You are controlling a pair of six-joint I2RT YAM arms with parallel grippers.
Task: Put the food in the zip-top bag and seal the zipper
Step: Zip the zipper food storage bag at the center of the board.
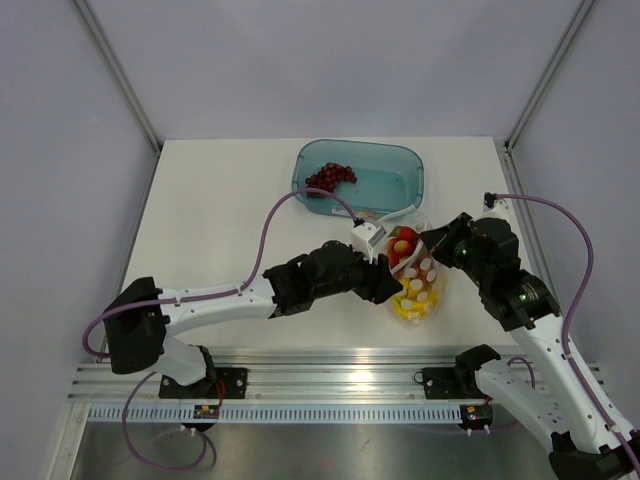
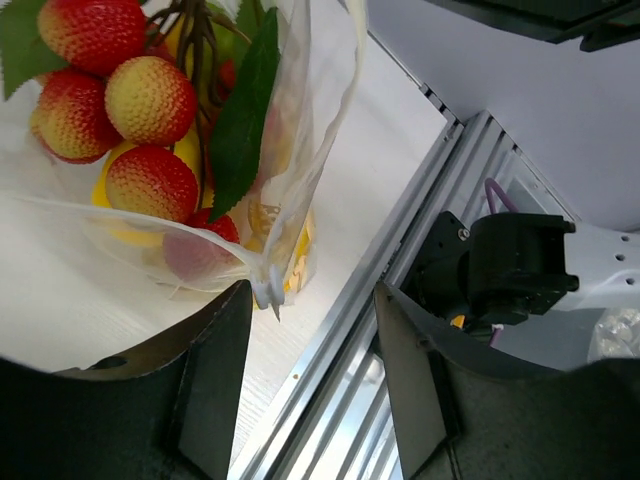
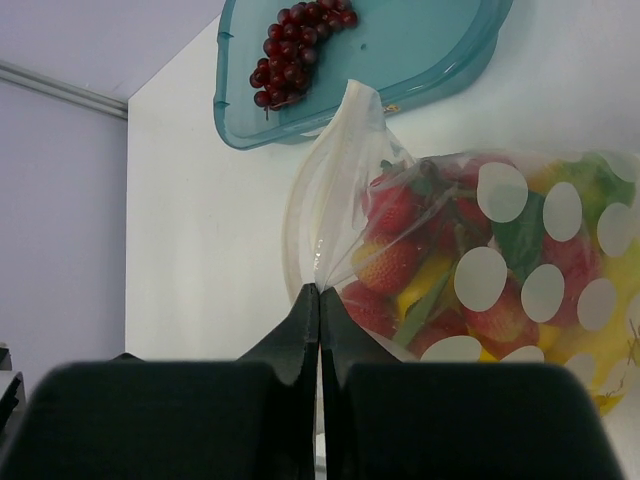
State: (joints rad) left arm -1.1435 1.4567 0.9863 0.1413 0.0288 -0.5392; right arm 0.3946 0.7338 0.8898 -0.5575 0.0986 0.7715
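the small clear plastic bag with white dots [image 1: 417, 281] lies on the white table [image 1: 220, 210] near the translucent teal tray [image 1: 390, 183], holding bumpy red toy lychees [image 2: 150, 100], green leaves and yellow fruit. only the right wrist view shows the right gripper [image 3: 318, 292] clamped on the bag's pale zipper strip [image 3: 333, 170]. the left wrist view shows the left gripper [image 2: 310, 300] spread wide, with the tiny white slider tab [image 2: 268, 290] just beside one fingertip.

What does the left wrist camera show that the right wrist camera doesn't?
Left wrist only: the white slider tab beside the open left end effector, plus the aluminium rail. Right wrist only: the teal tray with grapes, white printed dots, and the right end effector pinching the mouth edge. Both: the zip-top bag holding lychees.
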